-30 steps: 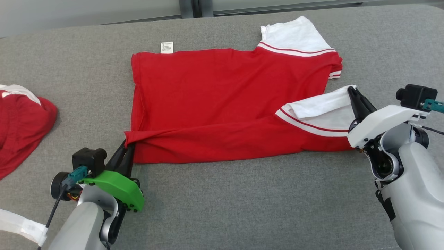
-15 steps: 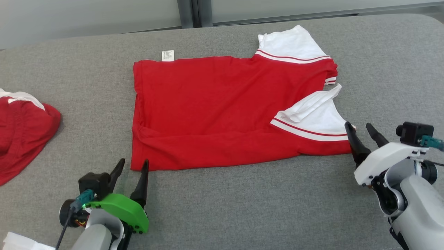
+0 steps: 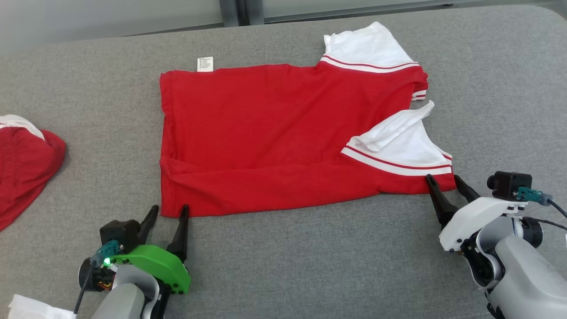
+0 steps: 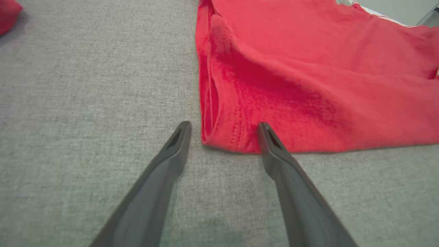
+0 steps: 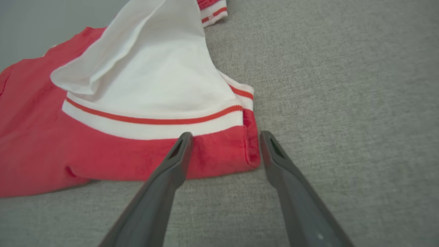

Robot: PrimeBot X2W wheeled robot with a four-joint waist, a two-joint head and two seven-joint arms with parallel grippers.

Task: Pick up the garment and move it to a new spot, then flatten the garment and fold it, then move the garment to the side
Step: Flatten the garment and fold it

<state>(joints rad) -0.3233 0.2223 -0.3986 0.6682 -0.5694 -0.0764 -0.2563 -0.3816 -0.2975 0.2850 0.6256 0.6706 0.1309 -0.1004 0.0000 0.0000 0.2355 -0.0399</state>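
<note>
Both ends of the near edge are lying loose now. A few seconds ago my left pincer (image 3: 169, 208) was clamped on the near left corner of the shirt (image 3: 266, 133) and my right pincer (image 3: 442, 178) on the sleeve end. Now both are standing wide apart, holding nothing, just off that edge.

The shirt is lying spread across the middle of the bench (image 3: 310, 266). Its near strip is doubled over onto the body, and the near sleeve (image 3: 398, 148) is turned in on top. I am judging that I am closing in here to grip the near corners. Each pincer is hovering beside its own corner, ready to take hold again for the next fold. In the left wrist view the corner hem is sitting just ahead of my fingers, and I cannot tell whether the right finger is touching it.

The near sleeve is puckering up in a loose ridge instead of lying flat, which may spoil a tidy fold. The far sleeve (image 3: 367, 46) is sticking out past the far right corner, and a white label (image 3: 205, 64) is peeping out at the far left. A second red garment (image 3: 26, 164) is lying at the bench's left end, well apart from the shirt. It is taking up room there, should I be sliding the shirt to that side.
</note>
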